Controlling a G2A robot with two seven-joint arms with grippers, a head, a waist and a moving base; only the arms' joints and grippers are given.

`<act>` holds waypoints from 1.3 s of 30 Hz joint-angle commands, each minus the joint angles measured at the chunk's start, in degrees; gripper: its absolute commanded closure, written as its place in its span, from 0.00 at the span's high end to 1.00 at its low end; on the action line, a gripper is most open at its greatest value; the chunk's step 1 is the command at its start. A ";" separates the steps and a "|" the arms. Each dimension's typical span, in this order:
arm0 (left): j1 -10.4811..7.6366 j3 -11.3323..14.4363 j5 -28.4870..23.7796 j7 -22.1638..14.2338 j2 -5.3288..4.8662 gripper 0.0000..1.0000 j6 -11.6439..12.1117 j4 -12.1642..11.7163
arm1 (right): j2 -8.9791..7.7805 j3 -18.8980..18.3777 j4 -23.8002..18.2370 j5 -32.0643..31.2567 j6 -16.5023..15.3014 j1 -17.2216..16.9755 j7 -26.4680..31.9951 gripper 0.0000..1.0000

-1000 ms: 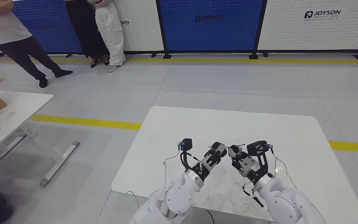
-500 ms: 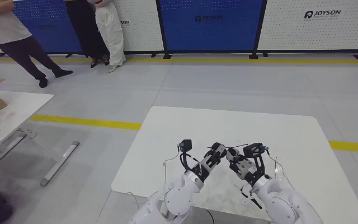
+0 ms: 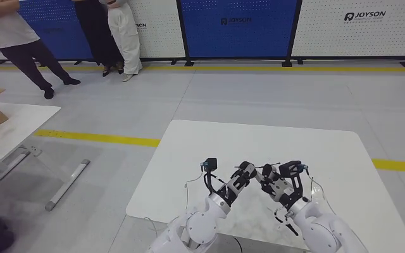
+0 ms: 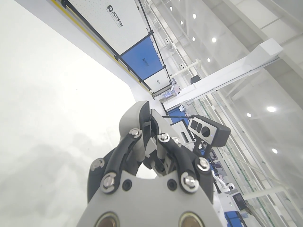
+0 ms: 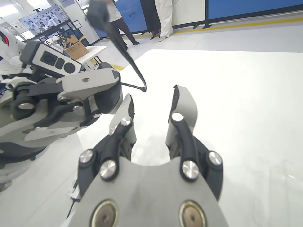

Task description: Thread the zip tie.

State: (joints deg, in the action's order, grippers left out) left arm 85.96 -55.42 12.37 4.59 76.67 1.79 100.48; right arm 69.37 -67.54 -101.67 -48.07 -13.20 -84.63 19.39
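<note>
Left pincer (image 4: 149, 109) is clamped tight on the thin black plastic zip tie (image 5: 127, 57), held up above the white surface (image 5: 225, 83); right pincer (image 5: 152, 95) gapes wide, empty, just beside the tie's bend.

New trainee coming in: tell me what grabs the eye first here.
The black zip tie stands out, curling up in the air from the shut left gripper above the white table. Close beside it, the right gripper is open and empty, pointed toward the tie's bend.
</note>
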 commanded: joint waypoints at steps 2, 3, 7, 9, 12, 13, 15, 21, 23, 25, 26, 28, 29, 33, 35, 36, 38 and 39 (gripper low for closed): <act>-0.05 0.11 0.02 -0.14 0.02 0.00 -0.07 -0.01 | -0.01 -0.09 0.00 0.12 0.07 0.05 -0.06 0.30; -0.08 0.15 0.04 -0.16 0.03 0.00 -0.09 -0.03 | -0.02 -0.14 -0.01 0.17 0.11 0.08 -0.11 0.29; -0.13 0.19 0.08 -0.25 0.04 0.00 -0.11 -0.06 | -0.03 -0.21 0.02 0.30 0.14 0.21 -0.09 0.27; -0.13 0.24 0.14 -0.29 0.04 0.00 -0.10 -0.02 | -0.03 -0.21 0.02 0.34 0.17 0.28 -0.09 0.25; -0.05 0.31 0.33 -0.37 0.03 0.00 -0.09 0.12 | -0.02 -0.14 0.03 0.36 0.22 0.36 -0.14 0.22; -0.04 0.30 0.37 -0.39 0.02 0.00 -0.09 0.13 | -0.02 -0.10 0.03 0.34 0.27 0.40 -0.09 0.20; -0.03 0.28 0.43 -0.45 0.02 0.00 -0.10 0.13 | 0.00 0.00 0.10 0.34 0.39 0.52 -0.02 0.19; -0.14 0.34 0.42 -0.65 0.03 0.00 -0.21 -0.14 | 0.00 0.13 0.12 0.41 0.29 0.63 -0.07 0.18; -0.18 0.37 0.48 -0.69 0.03 0.00 -0.24 -0.18 | -0.01 0.14 0.12 0.39 0.27 0.63 -0.08 0.17; -0.19 0.39 0.54 -0.67 0.04 0.00 -0.23 -0.20 | -0.01 0.14 0.11 0.37 0.32 0.61 -0.09 0.11; -0.18 0.40 0.55 -0.62 0.04 0.00 -0.21 -0.20 | -0.02 0.15 0.11 0.35 0.37 0.60 -0.11 0.00; -0.14 0.41 0.56 -0.48 0.05 0.00 -0.18 -0.22 | -0.02 0.18 0.17 0.21 0.53 0.56 -0.14 0.00; -0.13 0.40 0.63 -0.37 0.05 0.00 -0.19 -0.24 | -0.02 0.20 0.22 0.14 0.57 0.55 -0.16 0.00; -0.06 0.49 0.98 0.22 0.08 0.00 -0.15 -0.24 | -0.01 0.31 0.52 0.03 0.59 0.60 -0.24 0.00; -0.02 0.53 1.03 0.34 0.09 0.00 -0.03 -0.15 | -0.01 0.38 0.63 0.01 0.57 0.61 -0.24 0.00; 0.00 0.53 1.05 0.37 0.09 0.00 0.04 -0.13 | -0.01 0.42 0.67 0.01 0.56 0.60 -0.23 0.00; 0.04 0.53 1.10 0.40 0.09 0.00 0.16 -0.09 | -0.01 0.48 0.75 0.00 0.51 0.60 -0.18 0.00; 0.07 0.54 1.10 0.40 0.09 0.00 0.25 -0.04 | -0.01 0.52 0.83 -0.02 0.50 0.60 -0.15 0.00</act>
State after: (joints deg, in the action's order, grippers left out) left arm 86.01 -54.88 13.46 4.99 76.76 1.98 100.41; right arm 69.36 -67.04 -100.89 -48.07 -12.70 -84.03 19.22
